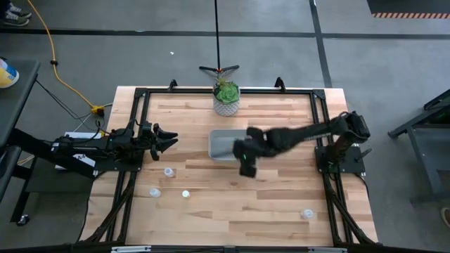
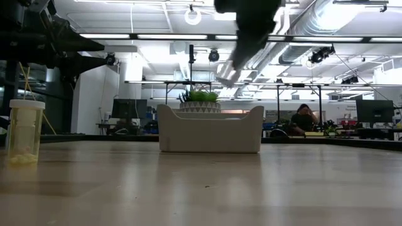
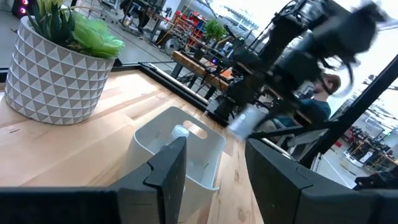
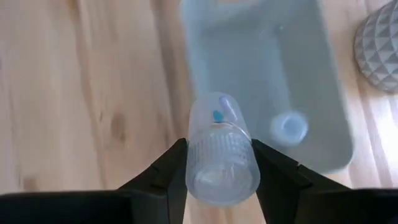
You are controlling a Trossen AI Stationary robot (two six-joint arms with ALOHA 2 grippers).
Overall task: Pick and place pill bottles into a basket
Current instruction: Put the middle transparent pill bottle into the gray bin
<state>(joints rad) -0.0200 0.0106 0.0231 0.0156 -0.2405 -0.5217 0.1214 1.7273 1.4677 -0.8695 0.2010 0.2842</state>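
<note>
Held pill bottle [image 4: 222, 155] is clamped btwn the right gripper [image 4: 219, 167] fingers, cap toward the wrist cam, a small blue bit visible thru its clear body; it hangs above the table at the basket's near edge, not inside yet. In high view the right gripper [image 1: 244, 156] sits over the basket's [image 1: 219, 144] front-right corner, arm reaching in from the right side of the table [image 1: 232, 211]. Basket itself is light grey, roughly mid-table, w/ one bottle already lying inside [image 4: 288, 127], also seen from left wrist view [image 3: 181, 131]. Right behind the basket, just beside its far side, stands a white patterned pot w/ a green plant [image 1: 226, 98]; apart from the basket, not touching. Loose bottles on the wood: three in a cluster front-left [image 1: 169, 171], [image 1: 155, 191], [image 1: 185, 194], and one alone near the front-right corner [image 1: 307, 213], well apart from the rest. Low view shows a yellowish bottle [image 2: 24, 132] upright w/ pills at its bottom, close to that cam at the left. Left gripper [image 1: 167, 139] waits at the table's left edge, fingers apart, nothing btwn them, pointing toward the basket. Nothing lies btwn the held bottle and the basket opening. A person [image 2: 304, 118] sits in the room far behind the table.
</note>
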